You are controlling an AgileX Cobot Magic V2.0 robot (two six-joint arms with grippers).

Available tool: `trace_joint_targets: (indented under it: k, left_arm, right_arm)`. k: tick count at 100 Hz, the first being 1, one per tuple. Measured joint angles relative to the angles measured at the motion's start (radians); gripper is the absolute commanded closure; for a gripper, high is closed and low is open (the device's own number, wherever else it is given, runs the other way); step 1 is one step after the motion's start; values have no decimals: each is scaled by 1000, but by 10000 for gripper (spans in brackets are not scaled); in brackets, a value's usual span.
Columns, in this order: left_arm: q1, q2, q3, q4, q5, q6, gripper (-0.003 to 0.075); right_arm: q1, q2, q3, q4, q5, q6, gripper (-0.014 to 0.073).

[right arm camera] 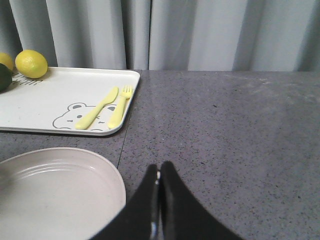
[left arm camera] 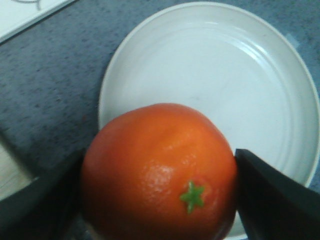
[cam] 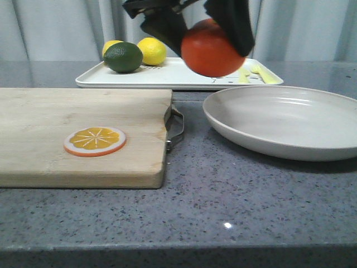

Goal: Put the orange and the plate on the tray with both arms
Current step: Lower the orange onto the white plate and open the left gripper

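My left gripper (cam: 209, 28) is shut on the orange (cam: 212, 50) and holds it in the air over the near edge of the tray (cam: 167, 79), by the plate's far left rim. In the left wrist view the orange (left arm camera: 160, 167) sits between both dark fingers (left arm camera: 272, 200), green stem showing, above the plate (left arm camera: 220, 80). The off-white plate (cam: 284, 120) rests on the grey counter at the right. My right gripper (right arm camera: 159, 172) is shut and empty, over the counter just right of the plate (right arm camera: 55, 195). The tray's bear drawing (right arm camera: 75, 117) shows there.
A wooden cutting board (cam: 56, 139) with a metal handle (cam: 177, 125) lies at the left, an orange slice disc (cam: 95, 140) on it. On the tray stand two lemons (cam: 152, 50), a dark green avocado (cam: 122, 57), and a yellow knife and fork (right arm camera: 107, 107). Grey curtains hang behind.
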Motion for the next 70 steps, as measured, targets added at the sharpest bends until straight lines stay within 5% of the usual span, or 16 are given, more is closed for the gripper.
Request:
trace_joint_targets:
  k: [70]
  left_arm:
    - [-84, 217, -130, -80, -10, 2, 415]
  right_arm:
    - [0, 0, 0, 0, 0, 0, 661]
